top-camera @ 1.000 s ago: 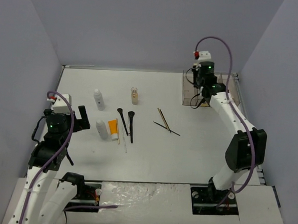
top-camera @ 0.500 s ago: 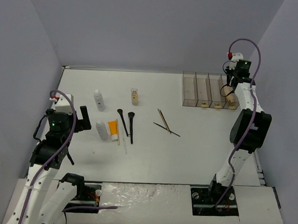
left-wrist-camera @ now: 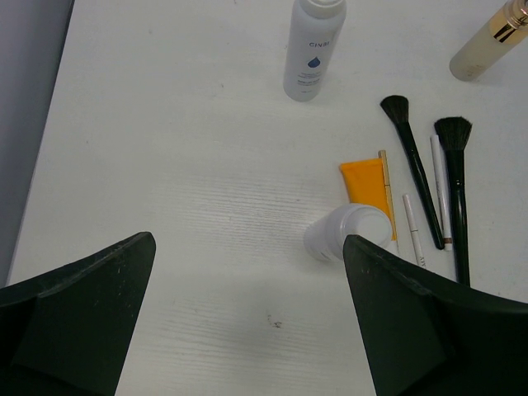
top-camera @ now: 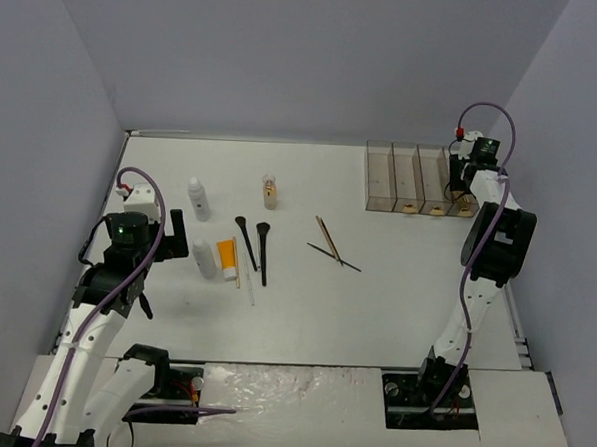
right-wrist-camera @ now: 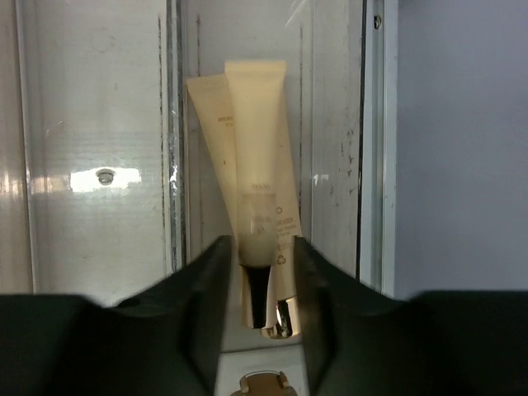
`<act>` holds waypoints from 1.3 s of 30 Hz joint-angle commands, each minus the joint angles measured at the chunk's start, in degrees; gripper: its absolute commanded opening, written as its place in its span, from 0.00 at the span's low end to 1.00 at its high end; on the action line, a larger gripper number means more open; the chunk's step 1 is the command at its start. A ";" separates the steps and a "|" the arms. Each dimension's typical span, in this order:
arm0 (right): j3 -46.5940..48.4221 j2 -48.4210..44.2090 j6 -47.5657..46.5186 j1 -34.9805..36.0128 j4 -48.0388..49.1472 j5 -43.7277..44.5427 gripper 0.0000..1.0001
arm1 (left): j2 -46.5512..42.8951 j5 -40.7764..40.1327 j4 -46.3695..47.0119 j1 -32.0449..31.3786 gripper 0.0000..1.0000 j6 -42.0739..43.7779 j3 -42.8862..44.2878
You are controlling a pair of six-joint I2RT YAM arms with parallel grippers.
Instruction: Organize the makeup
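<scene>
Sorting by kind, to judge from the smoky box (top-camera: pixel 391 178) at the far right of the table (top-camera: pixel 374 318). Puts like with like there, with the right gripper (right-wrist-camera: pixel 262 247) down in the rightmost compartment, fingers narrowly flanking the cap end of a beige tube (right-wrist-camera: pixel 256 148) set straight over a second beige tube (right-wrist-camera: pixel 205 115) lying aslant. Cannot tell whether pinching or let go: shows a sliver of gap beside one finger. Carries faint grey print and a small looped mark, too small to read. Over at the left, has the left gripper (left-wrist-camera: pixel 247 272) spread wide and holding nothing, poised just left of the nearer white bottle (left-wrist-camera: pixel 346 233), probably lined up for that upright piece. Just right of it, lying side by side: orange tube (left-wrist-camera: pixel 363 180), black brushes (left-wrist-camera: pixel 412 165), pale pencils (left-wrist-camera: pixel 440 190). Farther off: the second white bottle (left-wrist-camera: pixel 313 49), marked with a blue drop under short grey lettering, not legible, and the glass bottle (left-wrist-camera: pixel 483 51) of tan liquid. Mid-table: crossed thin pencils (top-camera: pixel 329 247), well apart from both grippers.
</scene>
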 commanded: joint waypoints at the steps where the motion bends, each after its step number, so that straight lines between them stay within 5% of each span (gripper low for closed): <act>1: 2.49 -4.15 0.97 -0.22 3.01 -0.82 0.45 | -0.36 0.56 2.52 0.28 0.97 -0.91 3.80; 5: 1.84 -9.25 3.78 0.56 4.65 -1.48 0.56 | -1.30 0.57 2.62 0.36 0.97 -0.91 3.62; 11: -5.49 -23.34 11.36 8.07 5.28 2.64 0.57 | -3.26 0.48 2.90 0.36 0.97 -1.00 3.35; 22: -32.15 -41.24 31.05 49.05 14.25 14.60 0.56 | -5.23 2.24 4.03 2.23 0.97 -1.80 2.48; 25: -36.10 -39.32 35.97 62.71 18.23 20.09 0.55 | -5.31 2.41 4.19 3.33 0.97 -2.12 2.25; 30: -37.70 -30.84 38.22 75.54 26.42 26.79 0.54 | -5.31 1.98 4.38 3.98 0.97 -2.42 2.03; 39: -29.21 -15.85 36.64 81.64 30.08 30.75 0.53 | -5.05 1.29 4.32 4.23 0.97 -2.58 1.87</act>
